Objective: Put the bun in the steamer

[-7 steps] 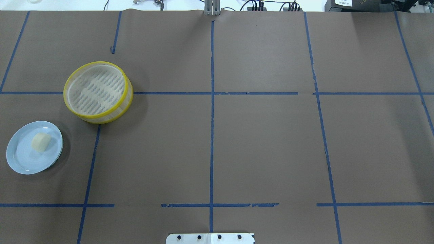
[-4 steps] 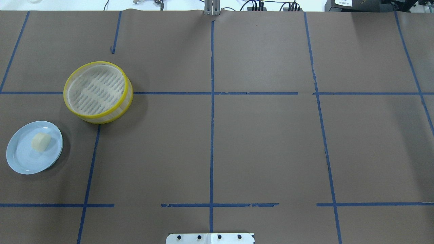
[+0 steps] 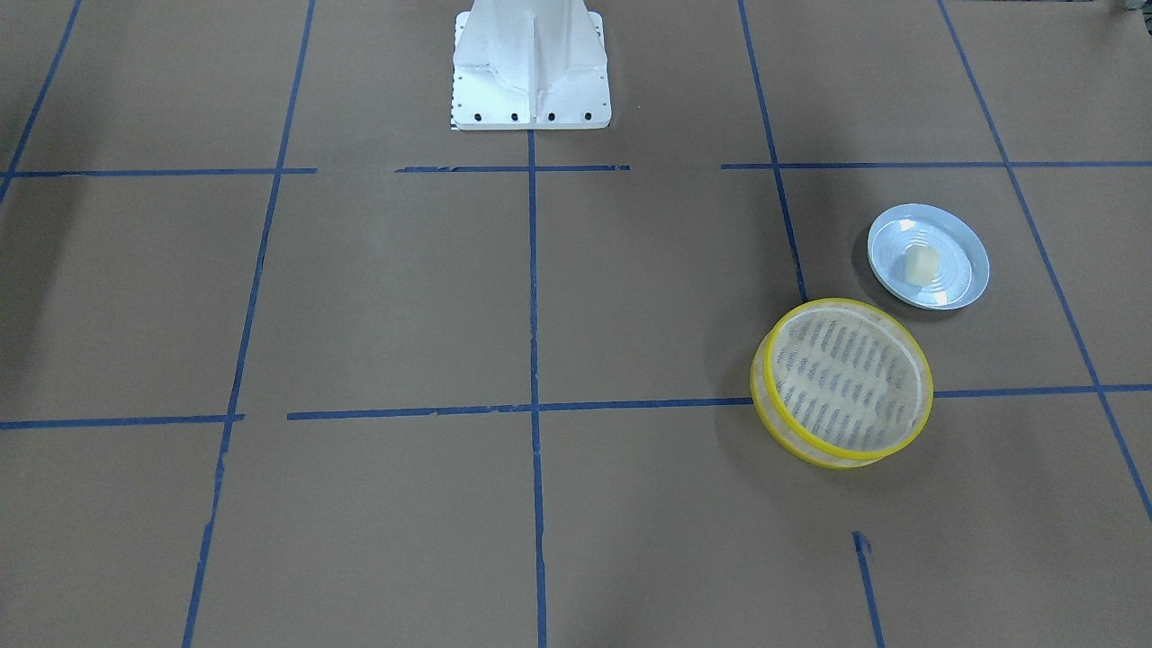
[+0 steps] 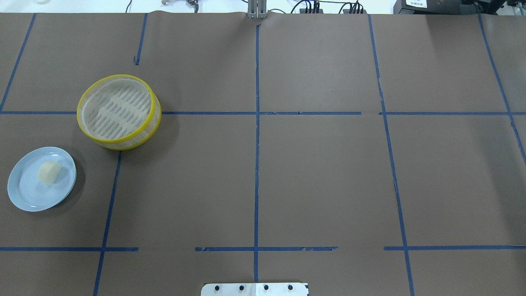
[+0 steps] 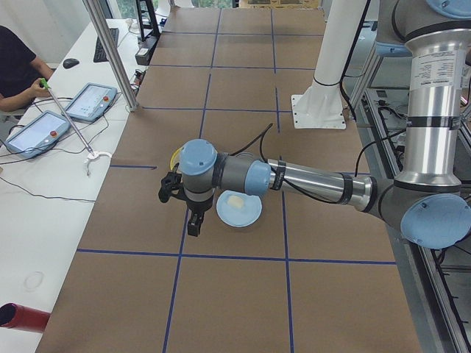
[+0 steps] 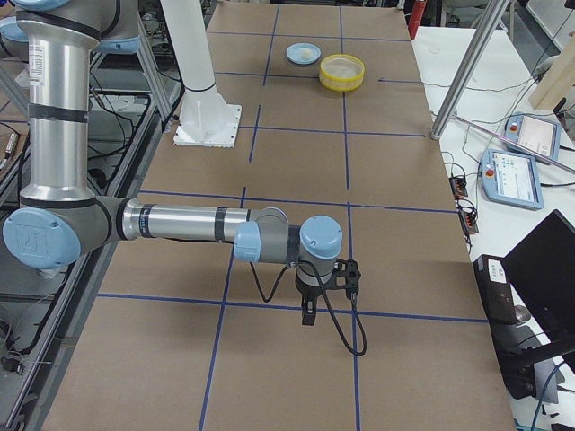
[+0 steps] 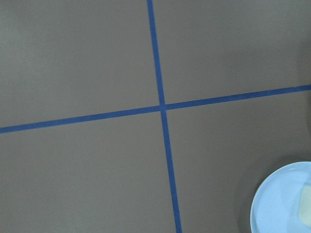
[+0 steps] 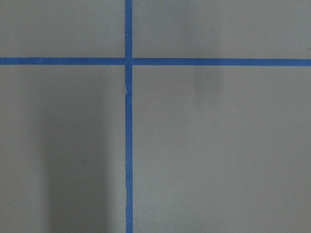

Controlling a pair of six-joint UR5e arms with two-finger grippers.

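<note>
The bun (image 4: 49, 172) is a small cream lump lying on a pale blue plate (image 4: 20, 197) at the table's left front. It also shows in the front view (image 3: 921, 265) and the left side view (image 5: 235, 201). The steamer (image 4: 118, 111) is a round yellow-rimmed basket with a slotted pale base, standing empty beyond the plate (image 3: 844, 382). My left gripper (image 5: 193, 220) hangs above the table beside the plate; it is open. My right gripper (image 6: 308, 314) hovers far off at the table's other end; it is open too.
Brown paper with a grid of blue tape lines (image 4: 256, 144) covers the table. The white robot base plate (image 4: 254, 289) sits at the near middle edge. Operator tablets (image 5: 51, 118) lie on a white side table. The left wrist view shows the plate's rim (image 7: 272, 208) at its lower right.
</note>
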